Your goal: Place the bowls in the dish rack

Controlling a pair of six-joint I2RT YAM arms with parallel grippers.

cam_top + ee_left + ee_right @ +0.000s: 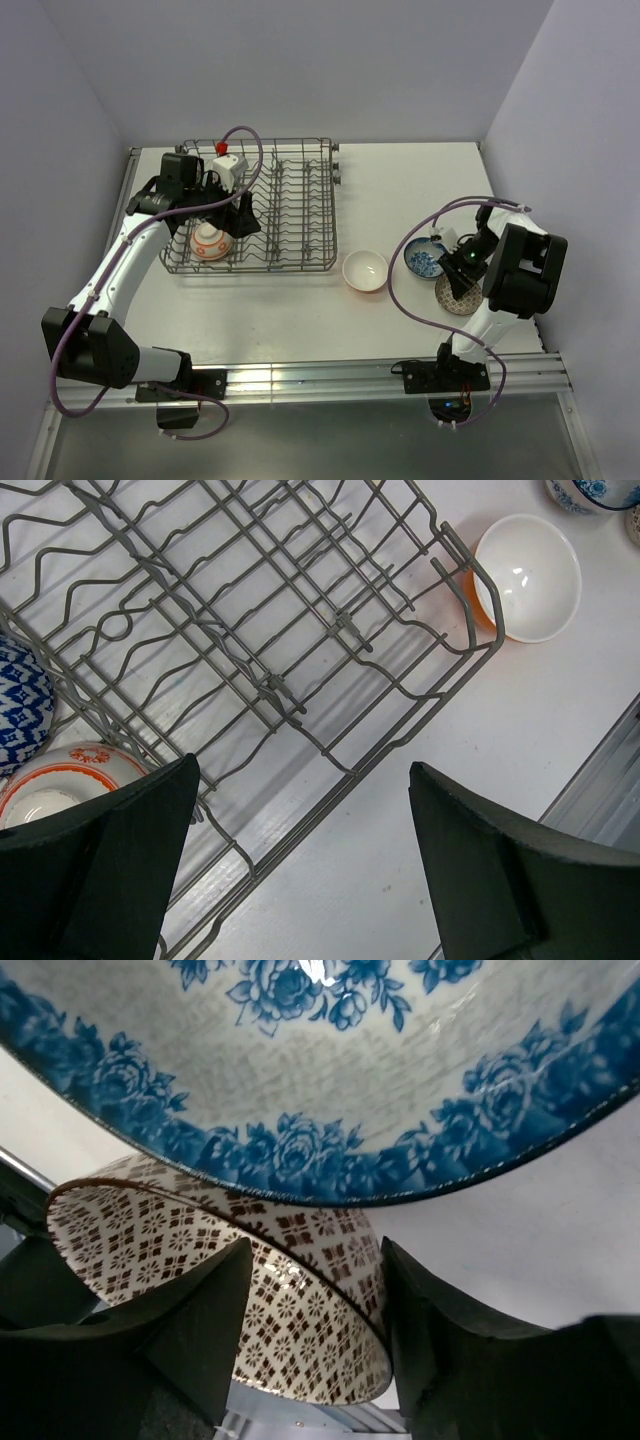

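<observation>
Two bowls [60, 780] sit in the dish rack [290, 200]; the left gripper [302, 780] hangs above, wide open, empty. The right gripper [315, 1260] has a finger each side of the rim of the brown-patterned bowl [150, 1230] — pinching yet? I cannot tell. Squeeze well, lift straight: the blue-flowered bowl [330, 1080] sits just beside.

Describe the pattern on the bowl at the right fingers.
The bowl has a small red-brown diamond lattice on cream; the right wrist view shows it best.
</observation>
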